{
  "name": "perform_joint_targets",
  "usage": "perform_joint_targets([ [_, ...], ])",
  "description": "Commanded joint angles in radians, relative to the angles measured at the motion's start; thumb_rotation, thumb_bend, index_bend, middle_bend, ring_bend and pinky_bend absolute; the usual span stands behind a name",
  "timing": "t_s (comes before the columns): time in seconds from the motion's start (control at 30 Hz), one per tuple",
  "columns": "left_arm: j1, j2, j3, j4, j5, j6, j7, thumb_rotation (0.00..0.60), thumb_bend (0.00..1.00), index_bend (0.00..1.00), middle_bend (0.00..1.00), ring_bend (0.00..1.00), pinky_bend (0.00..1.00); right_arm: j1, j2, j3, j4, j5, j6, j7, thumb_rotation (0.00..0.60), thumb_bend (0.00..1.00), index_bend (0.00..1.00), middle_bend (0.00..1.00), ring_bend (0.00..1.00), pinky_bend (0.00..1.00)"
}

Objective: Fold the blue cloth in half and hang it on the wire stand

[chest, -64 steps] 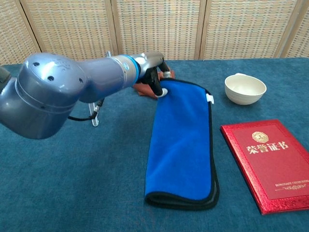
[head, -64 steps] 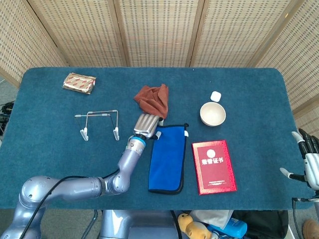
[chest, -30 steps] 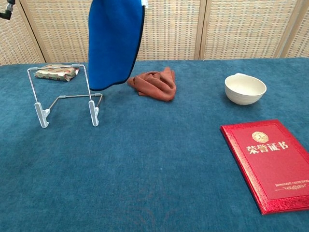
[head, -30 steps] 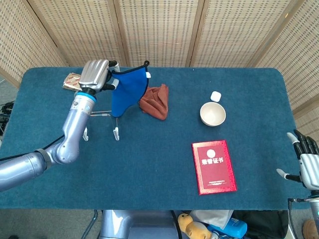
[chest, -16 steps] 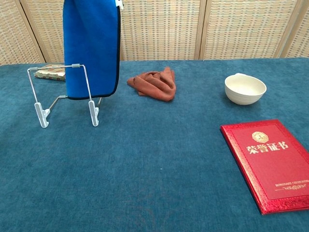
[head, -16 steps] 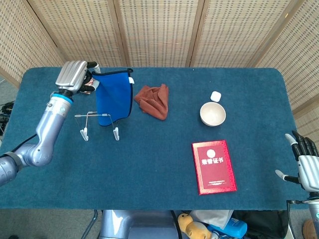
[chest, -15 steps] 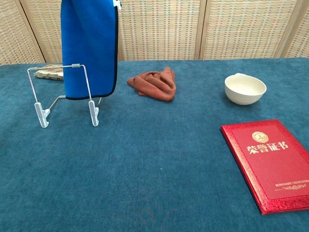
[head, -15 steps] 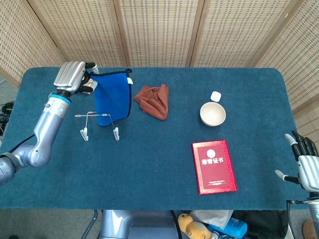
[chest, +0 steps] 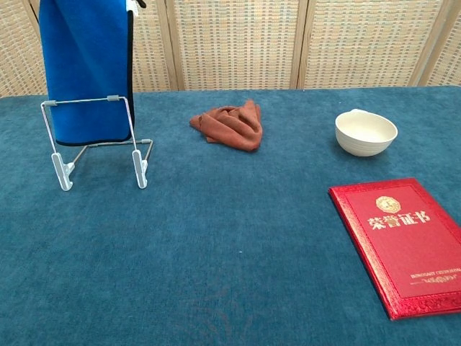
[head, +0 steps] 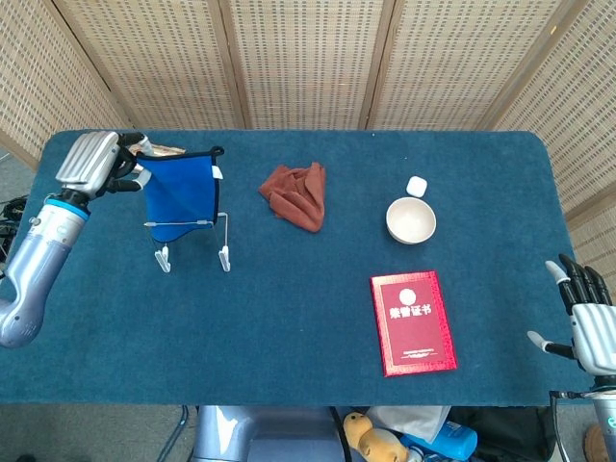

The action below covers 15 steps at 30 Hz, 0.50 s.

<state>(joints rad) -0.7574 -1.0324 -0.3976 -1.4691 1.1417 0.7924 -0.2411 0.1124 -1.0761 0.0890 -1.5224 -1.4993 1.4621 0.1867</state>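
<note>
My left hand (head: 96, 160) grips the top edge of the folded blue cloth (head: 180, 195), which hangs straight down. In the chest view the blue cloth (chest: 88, 68) hangs behind the top bar of the wire stand (chest: 96, 138), and its lower edge reaches below that bar; whether it touches the bar I cannot tell. The wire stand (head: 192, 239) stands upright on the table at the left. The hand itself is above the chest view's frame. My right hand (head: 585, 322) is at the table's right edge with fingers spread, holding nothing.
A crumpled brown cloth (head: 296, 193) lies right of the stand. A white bowl (head: 411, 220) and a small white cube (head: 416, 186) sit at the right, with a red booklet (head: 413, 320) nearer me. A foil packet (head: 166, 150) lies behind the cloth.
My left hand has carried the hanging blue cloth leftwards, from past the stand's right end to behind its top bar. The right hand has barely moved.
</note>
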Motion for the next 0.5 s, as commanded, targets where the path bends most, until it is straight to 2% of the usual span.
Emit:
perform_joint_targets([
  [0.03, 0.048, 0.041, 0.024, -0.020, 0.080, 0.036, -0.084, 0.600, 0.59, 0.86, 1.00, 1.00, 1.00, -0.003, 0.002, -0.001, -0.003, -0.003, 0.005, -0.001, 0.600, 0.00, 0.01, 0.00, 0.00, 0.00],
  [0.27, 0.115, 0.075, 0.085, -0.001, 0.218, 0.126, -0.192, 0.600, 0.58, 0.86, 1.00, 1.00, 1.00, -0.006, 0.000, -0.009, -0.013, -0.020, 0.015, -0.015, 0.600, 0.00, 0.01, 0.00, 0.00, 0.00],
  [0.5, 0.143, 0.054, 0.154, 0.050, 0.324, 0.192, -0.234, 0.600, 0.58, 0.87, 1.00, 1.00, 1.00, -0.010, -0.001, -0.015, -0.024, -0.036, 0.027, -0.031, 0.600, 0.00, 0.01, 0.00, 0.00, 0.00],
])
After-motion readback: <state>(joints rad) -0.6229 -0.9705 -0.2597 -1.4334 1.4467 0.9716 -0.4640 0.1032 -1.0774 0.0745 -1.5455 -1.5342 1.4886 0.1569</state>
